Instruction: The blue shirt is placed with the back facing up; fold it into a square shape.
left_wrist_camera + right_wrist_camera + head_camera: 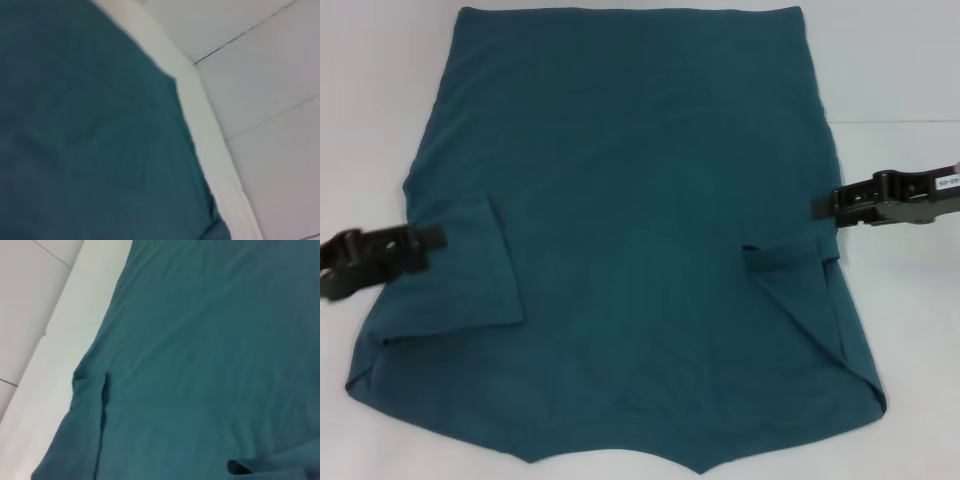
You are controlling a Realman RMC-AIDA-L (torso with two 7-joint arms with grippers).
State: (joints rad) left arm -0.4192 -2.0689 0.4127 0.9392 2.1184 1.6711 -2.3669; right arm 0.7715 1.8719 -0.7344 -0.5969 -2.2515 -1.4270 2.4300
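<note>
The blue shirt (640, 230) lies flat on the white table (900, 80), plain side up, hem toward the far edge and collar toward me. Both short sleeves are folded inward over the body, one at the left (470, 270) and one at the right (800, 285). My left gripper (432, 240) hovers at the shirt's left edge beside the folded sleeve. At the right edge, just above the other sleeve, is my right gripper (820, 207). The left wrist view is partly filled by teal shirt cloth (90, 130), and the right wrist view shows the shirt (210, 350) with a small fold.
White tabletop surrounds the shirt on the left, right and far sides. The wrist views show the table's edge (200, 125) (65, 355) and pale floor tiles (270, 75) beyond it.
</note>
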